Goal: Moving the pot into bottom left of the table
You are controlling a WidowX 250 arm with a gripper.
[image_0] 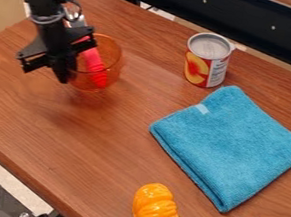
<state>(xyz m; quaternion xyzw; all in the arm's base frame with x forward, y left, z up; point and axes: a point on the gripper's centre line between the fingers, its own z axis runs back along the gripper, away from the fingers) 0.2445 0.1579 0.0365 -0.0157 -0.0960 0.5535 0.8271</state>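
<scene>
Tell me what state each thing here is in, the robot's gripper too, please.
Gripper: lowered, at the pot's side
Pot: upright, with something in it
Red thing: slanted inside the see-through pot
Can: standing upright, top looks closed
Blue cloth: folded, lying flat
Orange ridged thing: lying on the table, looks whole

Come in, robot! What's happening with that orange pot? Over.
Gripper at left rim of orange pot. Pot upper left, not yet bottom left; red item inside. Can, blue cloth off to right.
</scene>
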